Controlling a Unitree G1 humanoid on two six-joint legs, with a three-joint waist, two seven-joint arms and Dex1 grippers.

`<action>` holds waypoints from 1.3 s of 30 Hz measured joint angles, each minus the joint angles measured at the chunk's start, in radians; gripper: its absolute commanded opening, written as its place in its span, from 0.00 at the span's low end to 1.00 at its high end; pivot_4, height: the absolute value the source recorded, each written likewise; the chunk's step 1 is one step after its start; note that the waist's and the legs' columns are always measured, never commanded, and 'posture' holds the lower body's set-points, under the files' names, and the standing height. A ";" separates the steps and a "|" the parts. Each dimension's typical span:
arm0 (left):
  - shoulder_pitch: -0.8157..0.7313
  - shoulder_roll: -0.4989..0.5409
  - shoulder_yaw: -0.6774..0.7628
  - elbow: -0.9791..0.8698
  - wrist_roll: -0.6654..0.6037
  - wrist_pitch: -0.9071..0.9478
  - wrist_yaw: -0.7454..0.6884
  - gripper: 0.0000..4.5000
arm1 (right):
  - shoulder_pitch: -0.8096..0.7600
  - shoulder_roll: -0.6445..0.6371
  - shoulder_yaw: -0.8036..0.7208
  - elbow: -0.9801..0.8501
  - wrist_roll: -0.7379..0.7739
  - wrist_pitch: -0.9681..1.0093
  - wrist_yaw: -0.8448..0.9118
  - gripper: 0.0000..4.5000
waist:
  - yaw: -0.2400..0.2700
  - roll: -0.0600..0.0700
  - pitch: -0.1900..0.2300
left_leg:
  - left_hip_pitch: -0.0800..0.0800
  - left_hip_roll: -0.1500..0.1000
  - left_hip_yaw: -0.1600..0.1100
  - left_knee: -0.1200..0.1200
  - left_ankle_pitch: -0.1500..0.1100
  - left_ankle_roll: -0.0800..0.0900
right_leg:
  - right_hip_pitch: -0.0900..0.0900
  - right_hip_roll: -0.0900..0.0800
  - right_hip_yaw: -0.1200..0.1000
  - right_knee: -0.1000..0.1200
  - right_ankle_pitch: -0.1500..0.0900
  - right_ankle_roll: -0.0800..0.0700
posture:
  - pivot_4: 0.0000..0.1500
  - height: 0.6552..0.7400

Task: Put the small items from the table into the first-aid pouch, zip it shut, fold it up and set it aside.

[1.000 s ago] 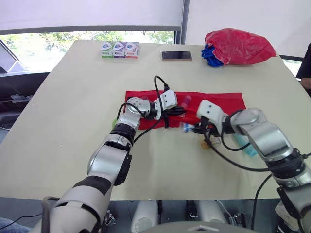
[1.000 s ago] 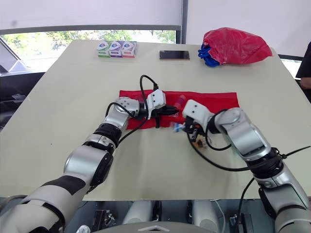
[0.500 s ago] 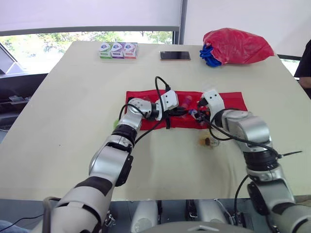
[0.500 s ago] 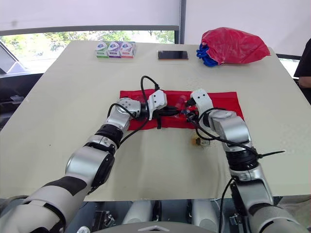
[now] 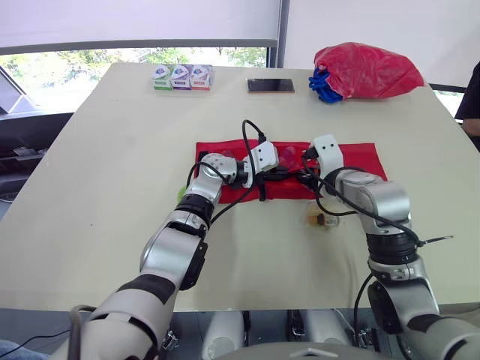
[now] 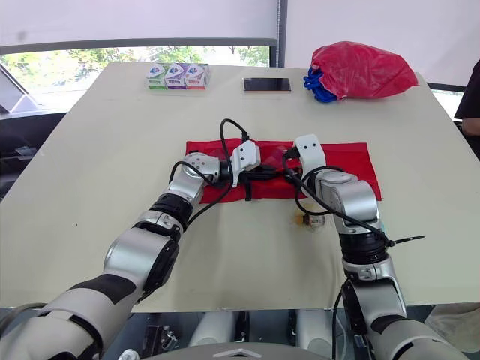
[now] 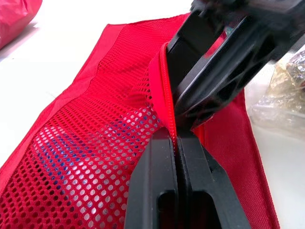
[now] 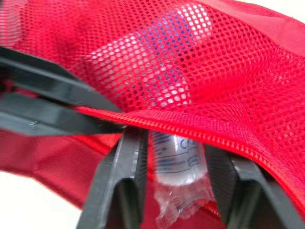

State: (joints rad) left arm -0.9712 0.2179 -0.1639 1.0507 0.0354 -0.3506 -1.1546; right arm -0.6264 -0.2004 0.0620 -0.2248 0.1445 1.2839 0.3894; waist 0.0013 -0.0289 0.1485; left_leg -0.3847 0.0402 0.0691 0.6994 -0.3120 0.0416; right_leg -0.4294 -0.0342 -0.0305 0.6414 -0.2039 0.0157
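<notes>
The red mesh first-aid pouch (image 5: 352, 159) lies flat at the table's middle. My left gripper (image 5: 279, 172) is shut on the pouch's zipper edge (image 7: 161, 90), lifting it slightly at the opening. From the other side my right gripper (image 5: 304, 177) meets it there, opening around a small clear tube (image 8: 179, 161) with blue print. The tube's end points under the raised zipper edge. Another tube (image 8: 167, 62) shows through the mesh inside the pouch. A small clear-wrapped item (image 5: 321, 219) lies on the table just in front of the pouch.
Three small boxes (image 5: 180, 76) and a phone (image 5: 271, 85) lie along the far edge. A red plastic bag (image 5: 367, 69) with something blue beside it sits at the far right. A person's dark sleeve (image 5: 472, 97) shows at the right edge.
My right gripper has moved from the table in front of the pouch up to the pouch opening, carrying the tube. The left gripper has kept its hold on the zipper edge.
</notes>
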 measured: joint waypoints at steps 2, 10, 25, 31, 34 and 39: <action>0.001 0.006 0.000 0.000 0.000 0.000 0.000 0.00 | 0.016 -0.054 0.006 -0.082 0.051 0.051 0.046 0.41 | -0.001 0.000 0.000 | -0.001 0.000 -0.001 0.000 0.000 0.000 | 0.000 0.000 -0.001 0.000 0.000 0.000 | 1.00 1.00; 0.001 0.007 0.000 0.000 0.000 0.001 0.000 0.00 | 0.084 -0.248 0.051 -0.220 0.140 0.060 0.127 0.05 | -0.009 0.000 0.000 | -0.001 0.000 -0.001 0.000 0.000 0.000 | 0.000 -0.001 0.000 -0.001 0.000 0.000 | 1.00 1.00; 0.001 0.000 -0.001 0.000 0.000 0.007 -0.001 0.00 | 0.086 -0.238 0.189 -0.028 0.059 -0.197 0.071 0.02 | -0.013 0.000 0.000 | 0.000 0.000 0.001 0.000 0.000 0.000 | 0.000 0.000 0.001 -0.001 0.000 0.000 | 1.00 1.00; 0.001 0.000 -0.001 -0.002 0.000 0.014 -0.002 0.00 | 0.050 -0.186 0.192 0.058 0.036 -0.269 0.061 0.02 | -0.014 0.000 0.000 | 0.000 0.000 0.000 0.000 0.000 0.000 | 0.000 0.000 0.000 -0.001 0.000 0.000 | 1.00 1.00; 0.001 0.000 -0.001 -0.003 0.000 0.016 -0.002 0.00 | 0.028 -0.159 0.203 0.122 0.017 -0.320 0.061 0.02 | -0.014 0.000 0.000 | 0.000 0.000 0.001 0.000 0.000 0.000 | 0.000 0.000 0.001 -0.001 0.000 0.000 | 1.00 1.00; 0.001 0.000 -0.001 -0.003 0.000 0.016 -0.002 0.00 | -0.002 -0.128 0.208 0.199 -0.017 -0.402 0.058 0.02 | -0.014 0.000 0.000 | 0.000 0.000 0.001 0.000 0.000 0.000 | 0.000 0.000 0.001 0.000 0.000 0.000 | 1.00 1.00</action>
State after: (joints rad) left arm -0.9698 0.2184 -0.1646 1.0476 0.0355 -0.3341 -1.1567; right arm -0.6283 -0.3282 0.2698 -0.0260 0.1278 0.8815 0.4476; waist -0.0126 -0.0290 0.1486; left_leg -0.3846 0.0404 0.0696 0.6994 -0.3122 0.0420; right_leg -0.4296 -0.0341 -0.0299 0.6409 -0.2040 0.0159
